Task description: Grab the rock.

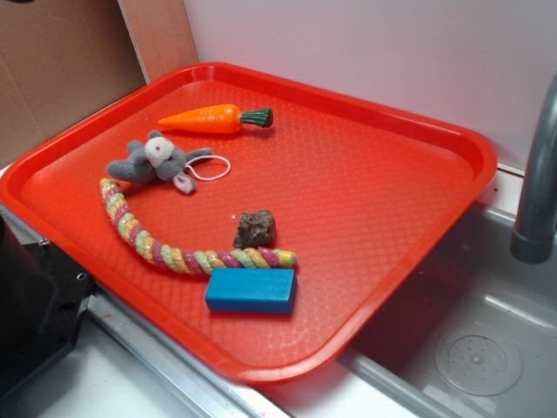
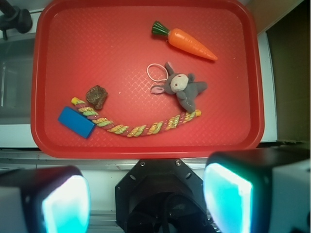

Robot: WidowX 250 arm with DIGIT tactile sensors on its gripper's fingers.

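The rock (image 1: 255, 229) (image 2: 97, 96), small, lumpy and dark brown-grey, lies on the red tray (image 1: 392, 200) (image 2: 97, 43). It touches the upper side of a coloured rope toy (image 1: 165, 250) (image 2: 136, 127) near that rope's end. A blue block (image 1: 251, 290) (image 2: 76, 122) lies just on the other side of the rope. In the wrist view my gripper (image 2: 146, 201) hangs high above the tray's near edge, open, with nothing between its two glowing pads (image 2: 65, 204). The exterior view does not show the gripper.
A grey plush mouse (image 1: 155, 161) (image 2: 183, 89) with a white loop and an orange toy carrot (image 1: 213, 118) (image 2: 187, 42) lie on the tray's far part. A grey faucet (image 1: 540, 183) (image 2: 14, 17) and sink basin (image 1: 479, 348) border the tray. Black robot base (image 1: 35, 305) stands by the middle of the tray's near edge.
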